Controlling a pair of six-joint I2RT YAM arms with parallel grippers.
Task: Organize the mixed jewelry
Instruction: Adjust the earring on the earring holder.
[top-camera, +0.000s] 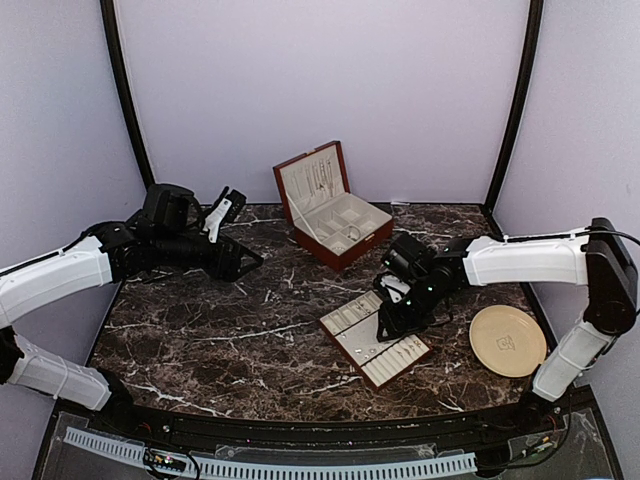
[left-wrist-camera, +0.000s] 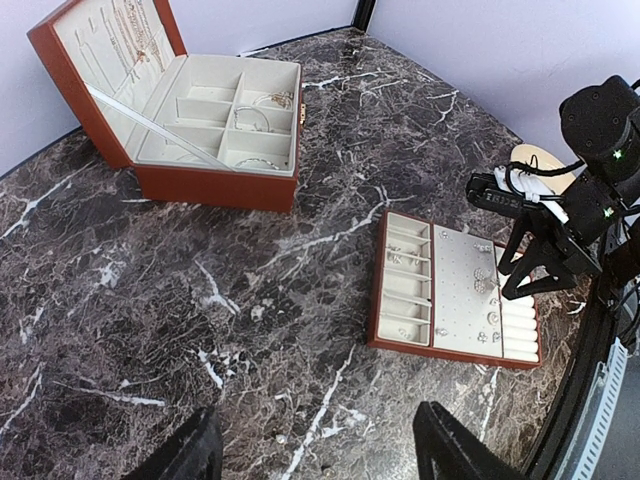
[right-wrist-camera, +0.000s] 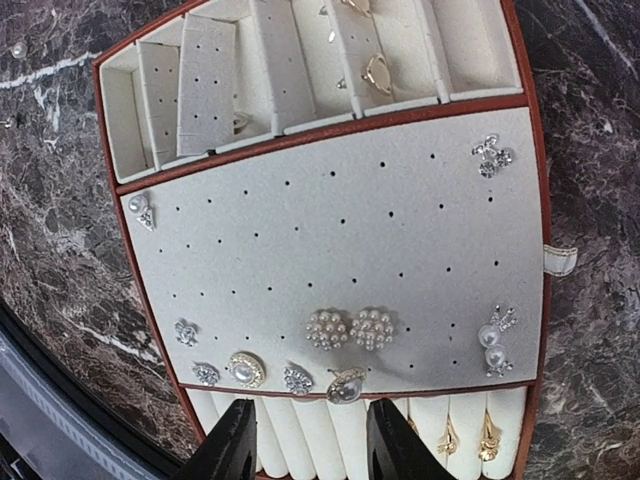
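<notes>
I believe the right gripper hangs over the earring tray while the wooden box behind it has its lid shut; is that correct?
Not quite: the wooden box has its lid open, as the top view shows. The right gripper does hang over the earring tray.

Shiny metallic jewelry, perhaps velvet tray

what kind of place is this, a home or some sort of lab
Most likely a robot test booth, not a home: a left arm and right arm sit at the edge of a marble-look table, plain pale walls close it in, and a jewelry box and tray are laid out.
</notes>
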